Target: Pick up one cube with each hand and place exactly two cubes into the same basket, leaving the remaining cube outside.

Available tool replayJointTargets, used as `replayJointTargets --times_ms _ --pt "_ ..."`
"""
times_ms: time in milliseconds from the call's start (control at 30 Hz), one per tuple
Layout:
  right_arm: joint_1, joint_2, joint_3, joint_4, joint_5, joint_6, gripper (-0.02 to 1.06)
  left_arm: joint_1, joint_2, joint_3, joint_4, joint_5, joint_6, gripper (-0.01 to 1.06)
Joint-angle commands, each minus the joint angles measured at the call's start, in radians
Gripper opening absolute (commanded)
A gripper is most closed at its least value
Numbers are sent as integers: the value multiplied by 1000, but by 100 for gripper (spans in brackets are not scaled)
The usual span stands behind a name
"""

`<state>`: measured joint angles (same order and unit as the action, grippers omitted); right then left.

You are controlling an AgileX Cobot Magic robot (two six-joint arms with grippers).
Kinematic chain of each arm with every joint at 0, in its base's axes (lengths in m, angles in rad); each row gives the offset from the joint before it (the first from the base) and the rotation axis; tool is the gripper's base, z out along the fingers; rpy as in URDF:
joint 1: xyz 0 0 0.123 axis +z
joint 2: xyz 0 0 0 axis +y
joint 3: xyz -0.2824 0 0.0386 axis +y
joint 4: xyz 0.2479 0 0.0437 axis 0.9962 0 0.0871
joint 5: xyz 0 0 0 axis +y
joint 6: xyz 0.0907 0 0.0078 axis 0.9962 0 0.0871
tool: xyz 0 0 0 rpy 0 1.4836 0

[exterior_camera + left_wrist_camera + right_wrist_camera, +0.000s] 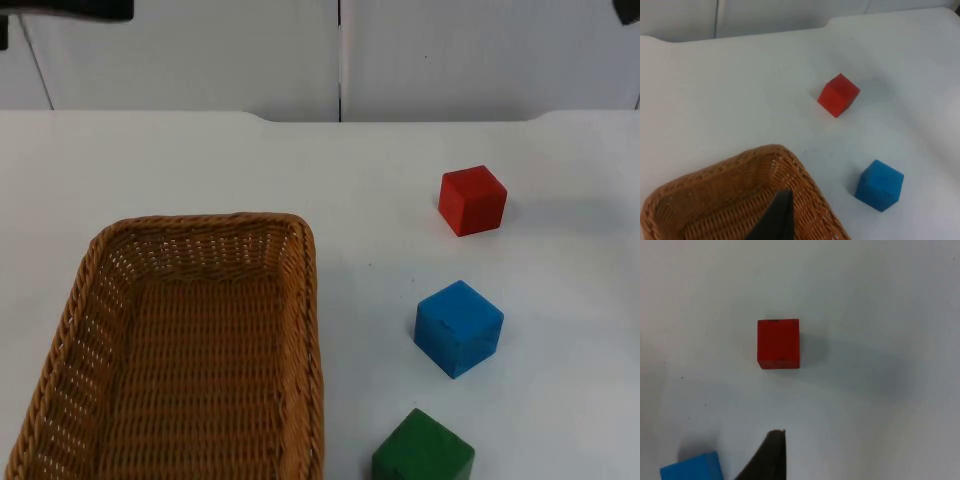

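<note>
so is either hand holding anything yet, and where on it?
Nothing is held. The red wooden cube, blue wooden cube and green wooden cube all sit on the white table, outside the woven wicker basket.

light: bright, even, diffuse over my white table [200, 160] | shadows: soft, faint, right of the red cube [778, 343] and around the blue cube [458, 327] | glare: none on the table | focus: my dark fingertip [767, 457] soft-edged, cubes fairly crisp
</note>
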<state>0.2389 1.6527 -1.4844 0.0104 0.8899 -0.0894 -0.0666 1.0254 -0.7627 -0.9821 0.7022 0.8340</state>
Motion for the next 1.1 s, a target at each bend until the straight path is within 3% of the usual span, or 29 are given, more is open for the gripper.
replayJointTargets --times_ms 0,267,433,533,733,1067 --pt "7 52 -62 -1 34 -9 105 -20 31 -34 -28 -9 2 100" --pt "15 188 -176 3 64 -9 105 -169 154 -157 73 -28 -17 100" --pt "60 260 -231 -5 62 -9 105 -293 269 -245 239 -35 -138 100" --pt "88 311 -290 -10 64 -9 105 -393 382 -320 420 -35 -254 100" --pt "117 429 -429 -2 115 -9 105 -500 529 -421 597 -27 -365 100" --pt "126 644 -680 -10 203 -9 105 -620 722 -559 760 13 -450 100"
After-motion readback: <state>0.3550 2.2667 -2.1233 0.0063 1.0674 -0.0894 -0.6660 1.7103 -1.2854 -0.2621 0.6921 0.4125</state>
